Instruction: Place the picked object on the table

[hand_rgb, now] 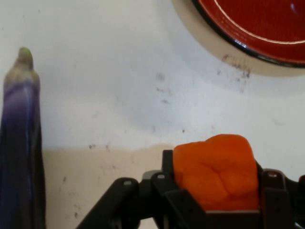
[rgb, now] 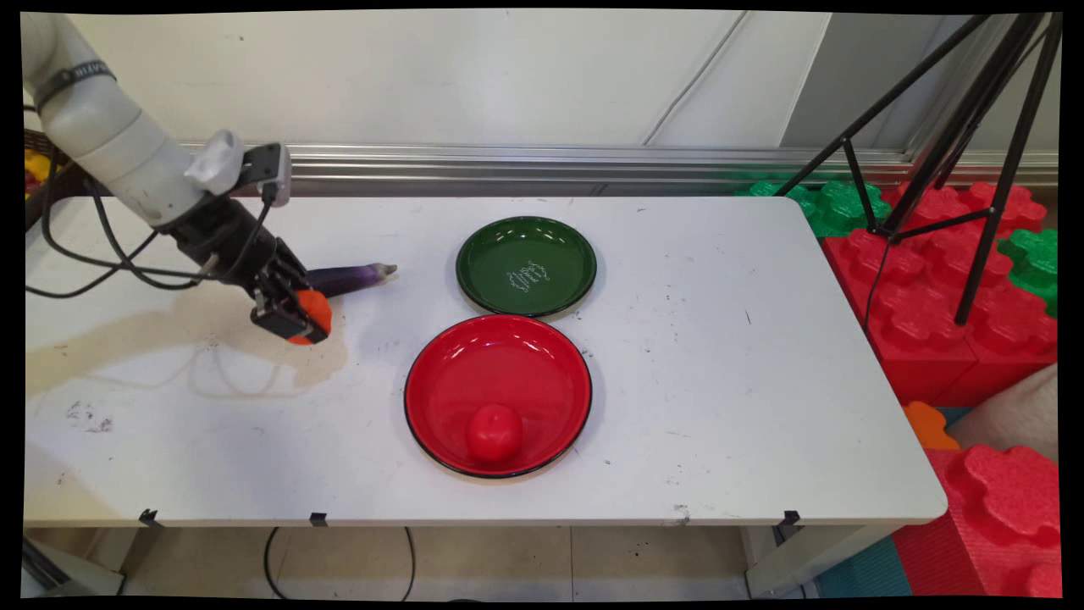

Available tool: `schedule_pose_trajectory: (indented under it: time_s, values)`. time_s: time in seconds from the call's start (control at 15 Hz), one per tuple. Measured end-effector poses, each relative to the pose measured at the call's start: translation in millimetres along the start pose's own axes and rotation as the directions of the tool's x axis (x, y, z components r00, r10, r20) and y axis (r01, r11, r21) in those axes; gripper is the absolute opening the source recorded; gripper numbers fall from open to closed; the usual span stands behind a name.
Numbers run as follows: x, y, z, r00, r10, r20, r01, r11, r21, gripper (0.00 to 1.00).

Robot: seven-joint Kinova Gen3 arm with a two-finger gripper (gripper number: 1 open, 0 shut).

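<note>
My gripper [rgb: 298,320] is shut on a lumpy orange object [rgb: 314,314], held just above the white table [rgb: 720,356] at its left side. In the hand view the orange object [hand_rgb: 217,172] sits clamped between the black fingers [hand_rgb: 167,179]. A purple eggplant [rgb: 349,276] lies on the table right behind the gripper; in the hand view the eggplant [hand_rgb: 20,143] runs along the left edge. A red plate [rgb: 525,356] with a red tomato [rgb: 494,432] in it stands to the right. Only the red plate's rim [hand_rgb: 248,47] shows in the hand view.
A green plate [rgb: 526,264] stands behind the red one, nearly touching it. Black cables [rgb: 102,254] hang from the arm over the table's left part. A black tripod [rgb: 974,169] and red and green foam blocks [rgb: 931,305] stand past the table's right end.
</note>
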Motion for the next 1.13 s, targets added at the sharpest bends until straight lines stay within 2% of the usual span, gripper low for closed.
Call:
schedule_pose_trajectory:
  time_s: [0.8,0.87,1.13]
  values:
    - [-19.6,-12.9,55.6,1.0,-0.026,0.017,0.026,1.0,-0.016,0.0]
    - [-20.5,-13.7,58.6,1.0,-0.027,0.017,0.027,0.999,-0.018,1.0]
    - [-22.7,-14.7,63.5,0.999,-0.029,0.013,0.03,0.999,-0.024,1.0]
